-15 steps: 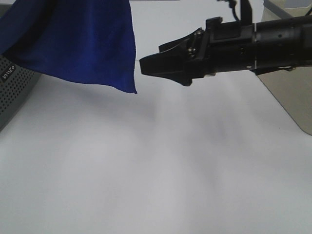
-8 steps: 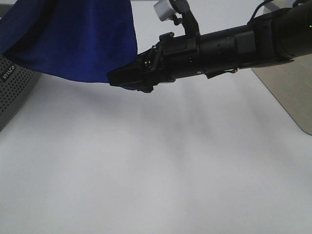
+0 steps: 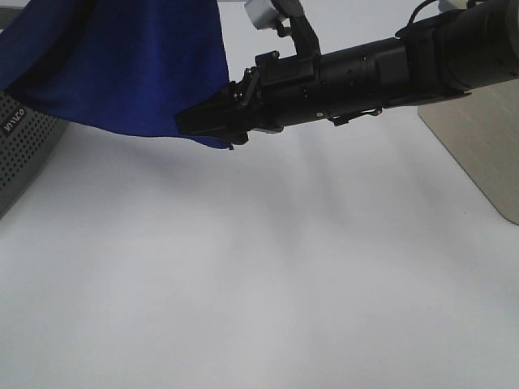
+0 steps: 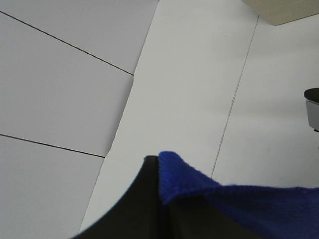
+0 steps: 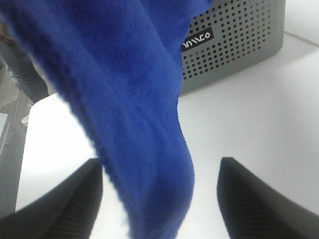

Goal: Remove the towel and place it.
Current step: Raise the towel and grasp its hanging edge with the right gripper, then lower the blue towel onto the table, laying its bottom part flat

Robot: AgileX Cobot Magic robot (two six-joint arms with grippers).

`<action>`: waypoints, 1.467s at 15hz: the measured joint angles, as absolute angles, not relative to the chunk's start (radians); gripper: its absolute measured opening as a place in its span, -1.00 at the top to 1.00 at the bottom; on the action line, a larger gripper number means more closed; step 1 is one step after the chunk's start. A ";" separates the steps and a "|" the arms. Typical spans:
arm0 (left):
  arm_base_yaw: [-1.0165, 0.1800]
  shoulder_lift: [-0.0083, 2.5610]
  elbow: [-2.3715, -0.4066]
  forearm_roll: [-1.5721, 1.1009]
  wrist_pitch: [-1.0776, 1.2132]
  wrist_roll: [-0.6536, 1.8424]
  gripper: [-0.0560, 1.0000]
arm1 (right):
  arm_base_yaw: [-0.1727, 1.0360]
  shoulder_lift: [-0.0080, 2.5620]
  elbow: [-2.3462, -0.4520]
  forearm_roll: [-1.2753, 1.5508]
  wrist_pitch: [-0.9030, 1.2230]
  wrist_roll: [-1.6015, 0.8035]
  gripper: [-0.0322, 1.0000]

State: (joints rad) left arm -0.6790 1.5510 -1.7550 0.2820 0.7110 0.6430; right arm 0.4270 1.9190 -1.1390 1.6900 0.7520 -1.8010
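Between the spread jaws of my right gripper (image 5: pixel 160 162) hangs a towel (image 5: pixel 124 89) corner, bulk at ten o'clock; left gripper (image 4: pixel 157 167) clamps it.

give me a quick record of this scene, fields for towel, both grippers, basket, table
towel: royal blue, hanging in the air, lower corner free
left gripper: shut on a fold of the towel
right gripper: jaws open, towel's lower corner hanging between them
basket: grey, perforated, at the left edge of the high view
table: white, bare below the towel
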 joint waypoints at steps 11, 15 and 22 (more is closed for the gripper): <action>-0.679 1.551 -1.755 0.282 0.711 0.639 0.89 | 0.427 1.919 -1.139 1.620 0.761 -1.659 0.91; -0.679 1.551 -1.755 0.282 0.714 0.525 0.89 | 0.427 1.865 -1.139 1.367 0.718 -1.334 0.91; -0.679 1.551 -1.755 0.282 0.685 0.463 0.89 | 0.427 1.602 -1.322 0.330 0.751 -0.427 0.91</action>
